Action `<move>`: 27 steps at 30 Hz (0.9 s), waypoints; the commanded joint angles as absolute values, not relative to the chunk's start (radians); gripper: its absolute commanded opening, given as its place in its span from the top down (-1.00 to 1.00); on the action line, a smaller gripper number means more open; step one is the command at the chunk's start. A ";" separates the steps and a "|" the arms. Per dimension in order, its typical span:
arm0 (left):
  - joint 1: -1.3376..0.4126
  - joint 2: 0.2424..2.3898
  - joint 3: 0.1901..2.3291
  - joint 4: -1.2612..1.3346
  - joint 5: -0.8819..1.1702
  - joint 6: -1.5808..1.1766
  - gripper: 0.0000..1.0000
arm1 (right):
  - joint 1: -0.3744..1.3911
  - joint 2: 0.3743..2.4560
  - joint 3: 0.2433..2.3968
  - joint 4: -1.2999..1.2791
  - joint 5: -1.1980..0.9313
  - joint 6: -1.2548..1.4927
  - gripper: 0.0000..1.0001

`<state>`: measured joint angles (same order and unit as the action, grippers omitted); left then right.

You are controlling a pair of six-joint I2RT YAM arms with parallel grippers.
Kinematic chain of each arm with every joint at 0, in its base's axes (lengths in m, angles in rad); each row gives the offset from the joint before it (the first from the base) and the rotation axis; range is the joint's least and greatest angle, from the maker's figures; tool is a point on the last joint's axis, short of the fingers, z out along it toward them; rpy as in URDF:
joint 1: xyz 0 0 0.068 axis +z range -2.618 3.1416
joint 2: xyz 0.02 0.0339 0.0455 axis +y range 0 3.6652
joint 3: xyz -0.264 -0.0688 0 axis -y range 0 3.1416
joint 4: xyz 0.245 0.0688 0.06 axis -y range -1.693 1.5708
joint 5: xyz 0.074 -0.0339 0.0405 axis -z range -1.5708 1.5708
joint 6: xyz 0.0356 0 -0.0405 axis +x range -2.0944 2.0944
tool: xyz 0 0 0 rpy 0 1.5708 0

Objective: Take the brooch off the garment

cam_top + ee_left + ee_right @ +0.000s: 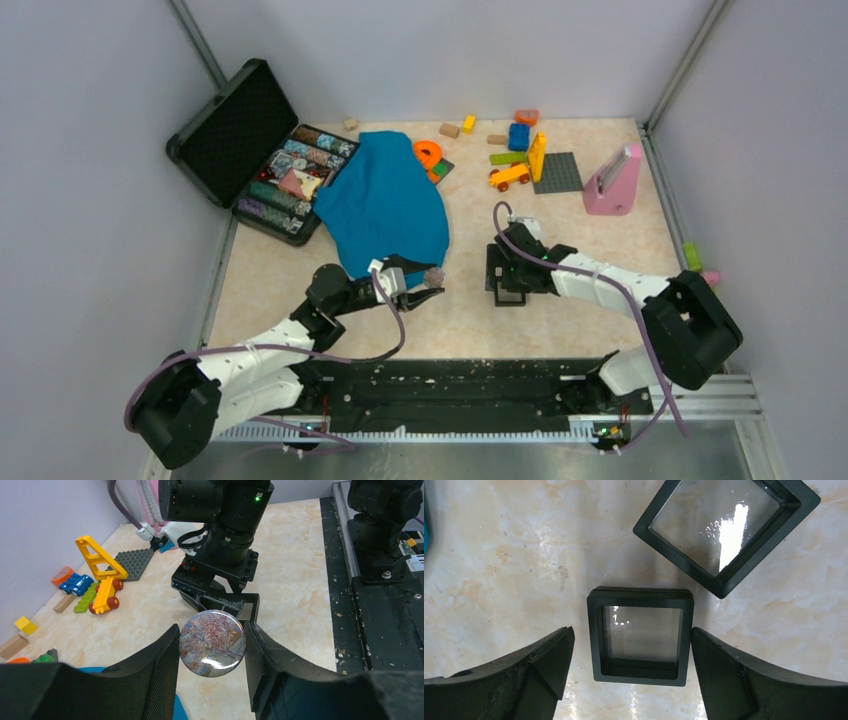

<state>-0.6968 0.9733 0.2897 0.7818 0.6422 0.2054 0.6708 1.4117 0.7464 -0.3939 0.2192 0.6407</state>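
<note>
The brooch (212, 643) is a round badge with a pale pinkish-grey tree picture. My left gripper (211, 628) is shut on it, one finger at each side, and holds it above the table. In the top view the brooch (434, 275) sits at the tip of the left gripper (428, 291), just off the near edge of the blue garment (390, 205). My right gripper (631, 630) is open, its fingers either side of a small black square frame (640, 636) lying on the table. A second black frame (726, 527) lies beyond it.
An open black case (290, 180) of small items stands at the back left, touching the garment. Toy blocks, a yellow car (510, 177), a grey baseplate (557, 172) and a pink stand (613, 182) lie at the back right. The right arm (220, 540) is close ahead of the left gripper.
</note>
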 commanded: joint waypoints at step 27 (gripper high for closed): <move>-0.701 0.923 0.283 0.788 0.658 0.206 0.20 | 0.692 1.464 0.785 -0.412 0.209 0.627 -0.84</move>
<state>-0.6968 0.9436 0.2893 0.7620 0.6495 0.2077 0.6781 1.4452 0.7620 -0.4320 0.2123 0.6407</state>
